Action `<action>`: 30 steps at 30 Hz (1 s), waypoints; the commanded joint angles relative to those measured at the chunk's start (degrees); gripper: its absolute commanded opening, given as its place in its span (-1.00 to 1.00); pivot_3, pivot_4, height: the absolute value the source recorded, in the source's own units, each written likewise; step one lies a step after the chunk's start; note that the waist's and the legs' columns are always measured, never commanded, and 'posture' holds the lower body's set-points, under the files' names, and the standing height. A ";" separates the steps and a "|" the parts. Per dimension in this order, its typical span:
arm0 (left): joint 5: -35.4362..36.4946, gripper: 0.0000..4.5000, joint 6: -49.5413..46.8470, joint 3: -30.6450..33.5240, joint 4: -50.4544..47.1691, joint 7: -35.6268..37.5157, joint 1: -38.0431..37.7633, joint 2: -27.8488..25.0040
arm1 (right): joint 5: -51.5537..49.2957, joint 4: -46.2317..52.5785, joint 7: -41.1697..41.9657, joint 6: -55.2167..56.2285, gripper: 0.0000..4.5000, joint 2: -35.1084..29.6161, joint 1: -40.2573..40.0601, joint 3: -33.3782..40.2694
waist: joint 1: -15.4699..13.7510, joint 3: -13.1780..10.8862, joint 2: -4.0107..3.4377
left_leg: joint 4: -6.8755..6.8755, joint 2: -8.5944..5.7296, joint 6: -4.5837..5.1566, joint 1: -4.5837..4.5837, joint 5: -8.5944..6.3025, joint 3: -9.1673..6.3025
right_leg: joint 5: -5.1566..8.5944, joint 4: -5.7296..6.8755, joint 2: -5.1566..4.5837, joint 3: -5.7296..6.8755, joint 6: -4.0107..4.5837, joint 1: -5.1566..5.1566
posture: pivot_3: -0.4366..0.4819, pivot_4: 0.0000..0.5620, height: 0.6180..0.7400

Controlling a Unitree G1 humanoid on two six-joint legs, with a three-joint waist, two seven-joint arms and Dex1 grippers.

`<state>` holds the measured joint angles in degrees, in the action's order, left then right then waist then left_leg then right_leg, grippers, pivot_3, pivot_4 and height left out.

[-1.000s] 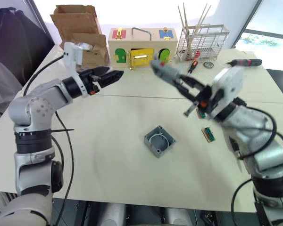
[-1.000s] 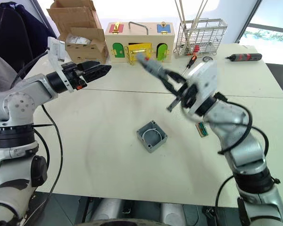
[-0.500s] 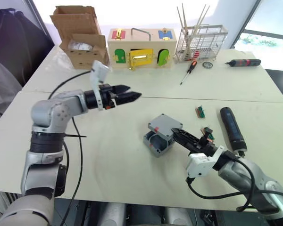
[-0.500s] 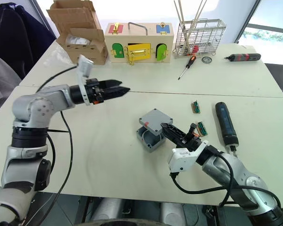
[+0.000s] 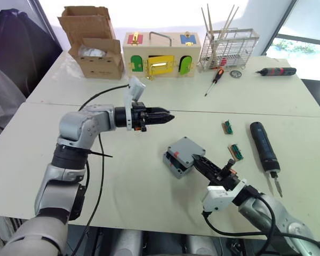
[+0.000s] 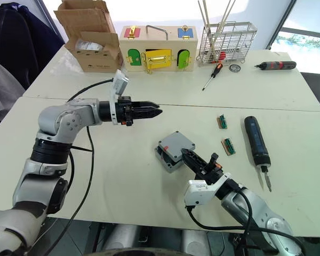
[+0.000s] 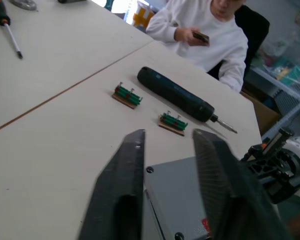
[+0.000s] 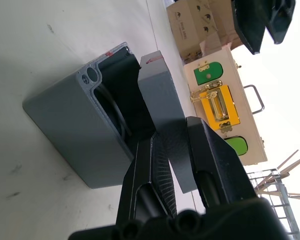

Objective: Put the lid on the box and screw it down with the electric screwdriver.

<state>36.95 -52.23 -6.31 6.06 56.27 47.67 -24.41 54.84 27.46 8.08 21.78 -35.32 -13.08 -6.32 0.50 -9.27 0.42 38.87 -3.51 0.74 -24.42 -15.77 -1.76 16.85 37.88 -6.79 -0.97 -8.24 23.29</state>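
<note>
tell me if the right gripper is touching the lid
Touching. In the right wrist view the right gripper has its two fingers closed on the lid's edge, holding it tilted over the box.

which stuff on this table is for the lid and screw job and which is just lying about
For the job: lid, box, electric screwdriver, right gripper holding the lid.

Lying about: cardboard box, wooden box, wire rack, red-handled screwdriver, two green connectors.

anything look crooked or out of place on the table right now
Yes: the lid sits askew on the box, tilted and offset so one side stays open. The right tool grips its edge.
</note>
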 commanded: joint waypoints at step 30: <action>-7.61 -0.98 6.41 -10.66 -6.48 6.78 -4.63 0.26 | 3.50 3.29 -3.12 1.25 -0.95 3.59 -1.86 -1.16 | 0.03 0.00 0.00 | 0.00 0.00 0.00 0.02 0.00 -0.01 | 0.01 0.00 0.01 0.00 0.01 -0.04 | -0.05 -0.47 0.99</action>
<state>30.27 -47.21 -16.37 0.84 62.39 43.25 -23.94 58.44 28.56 5.48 22.65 -32.29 -15.19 -7.10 0.53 -9.26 0.41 38.88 -3.51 0.74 -24.40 -15.77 -1.76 16.85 37.88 -6.78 -0.97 -8.24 23.26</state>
